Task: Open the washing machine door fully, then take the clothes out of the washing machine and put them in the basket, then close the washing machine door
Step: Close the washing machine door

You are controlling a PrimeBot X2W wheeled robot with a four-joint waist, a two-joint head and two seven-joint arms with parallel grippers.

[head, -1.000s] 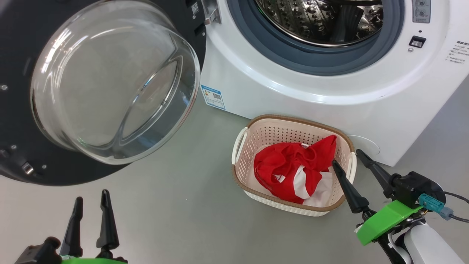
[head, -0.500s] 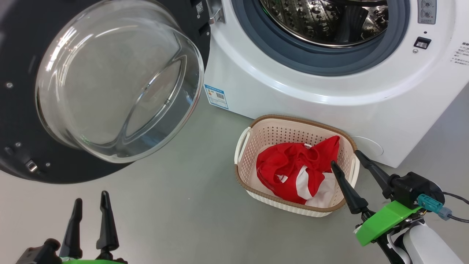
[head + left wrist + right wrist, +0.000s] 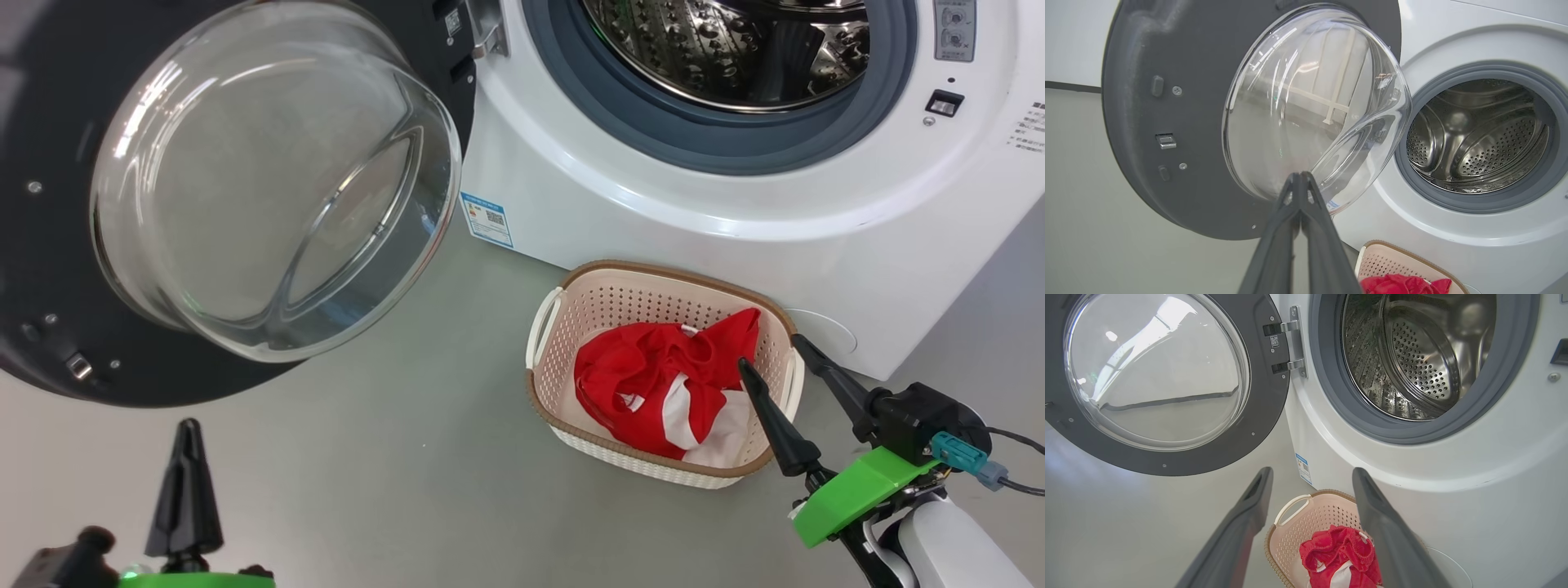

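Observation:
The washing machine door (image 3: 245, 188) hangs wide open at the left, its black rim and bulging glass bowl (image 3: 1310, 110) facing me. The white washing machine (image 3: 735, 196) shows a bare steel drum (image 3: 1412, 355). Red and white clothes (image 3: 669, 388) lie in the cream basket (image 3: 571, 327) on the floor in front of the machine. My left gripper (image 3: 187, 429) is shut on nothing, low at the left, below the door; in the left wrist view its fingertips (image 3: 1299, 176) meet before the glass. My right gripper (image 3: 769, 351) stands open over the basket's right end.
Grey floor (image 3: 408, 474) spreads between the door and the basket. A blue label (image 3: 490, 219) sits low on the machine's front. The door hinge (image 3: 1290, 343) is at the drum's left edge.
My left gripper's fingers have closed together on nothing. The head view has shifted slightly, so the whole scene sits a little further right. The right gripper stays open by the basket.

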